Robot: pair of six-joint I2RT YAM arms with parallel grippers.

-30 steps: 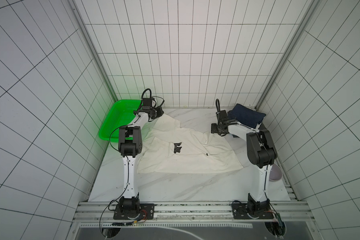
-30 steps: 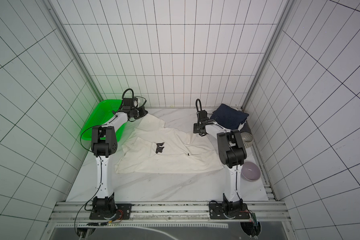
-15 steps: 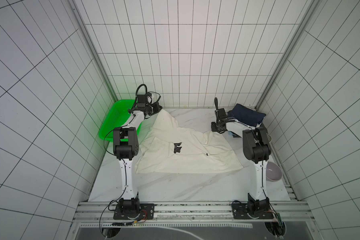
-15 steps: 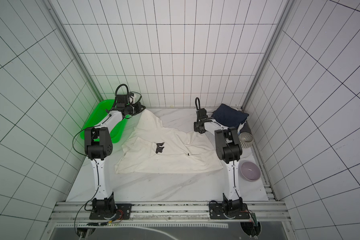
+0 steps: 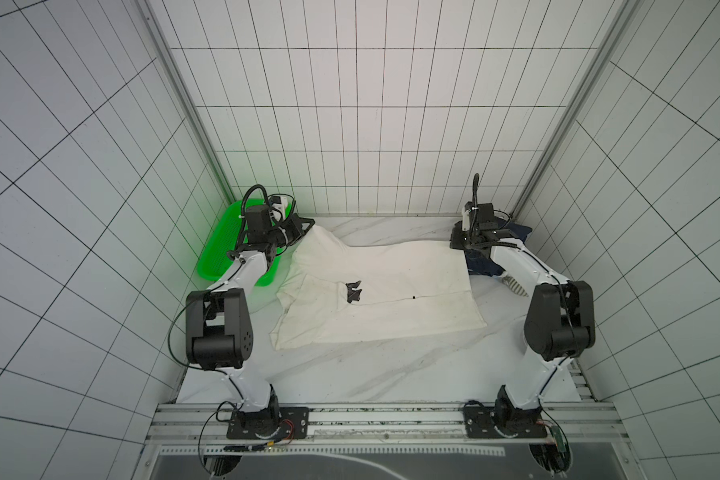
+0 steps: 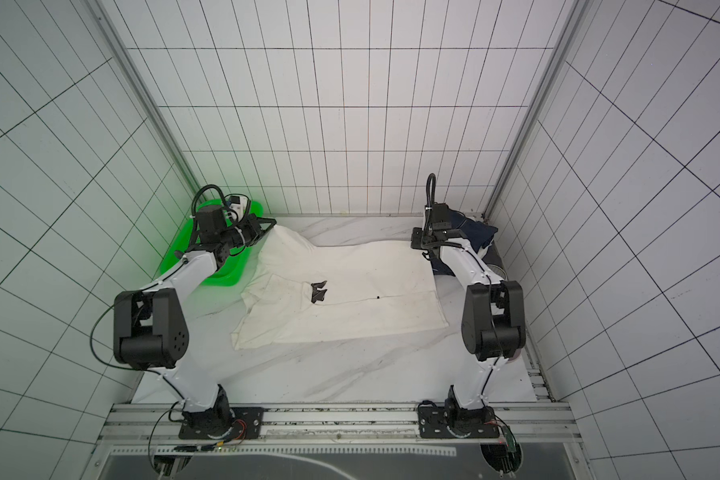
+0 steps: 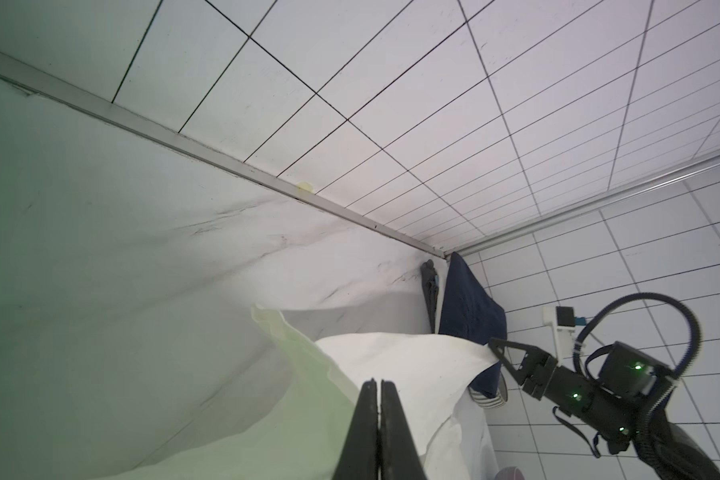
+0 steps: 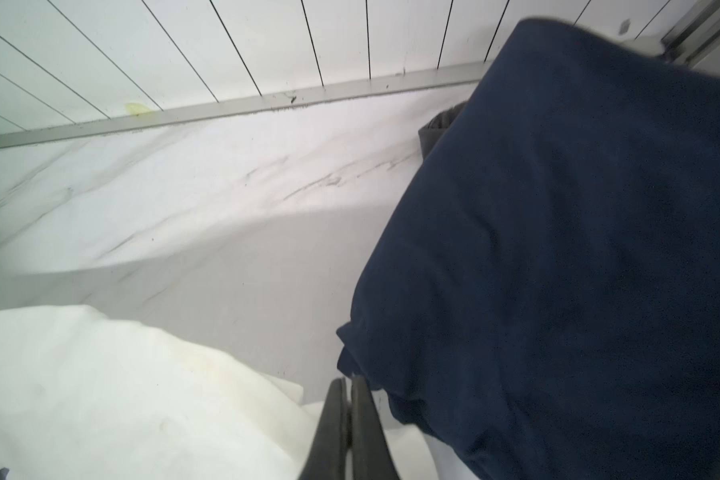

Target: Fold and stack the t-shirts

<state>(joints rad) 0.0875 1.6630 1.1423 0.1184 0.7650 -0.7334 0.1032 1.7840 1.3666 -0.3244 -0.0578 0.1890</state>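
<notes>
A large cream-white t-shirt [image 5: 375,291] [image 6: 341,295] lies spread over the marble table, with a small dark mark near its middle. Its far edge is stretched between my two grippers. My left gripper [image 5: 306,226] [image 6: 272,222] [image 7: 376,382] is shut on the shirt's far left corner, raised beside the green basket. My right gripper [image 5: 456,244] [image 6: 417,245] [image 8: 348,380] is shut on the far right corner, right next to a folded navy t-shirt [image 5: 516,232] [image 8: 578,249] in the far right corner. In the left wrist view the cream cloth [image 7: 400,374] runs across to the right gripper's tip.
A green perforated basket [image 5: 219,253] [image 6: 179,253] stands at the far left, against the wall. A ribbed grey-white bowl [image 5: 516,286] [image 6: 495,270] sits by the right wall, partly behind the right arm. Tiled walls close in on three sides. Bare marble [image 5: 371,374] shows at the front.
My right gripper has shut on the shirt's far right corner. Both grippers have moved apart, and the bunched shirt now lies stretched wide between them.
</notes>
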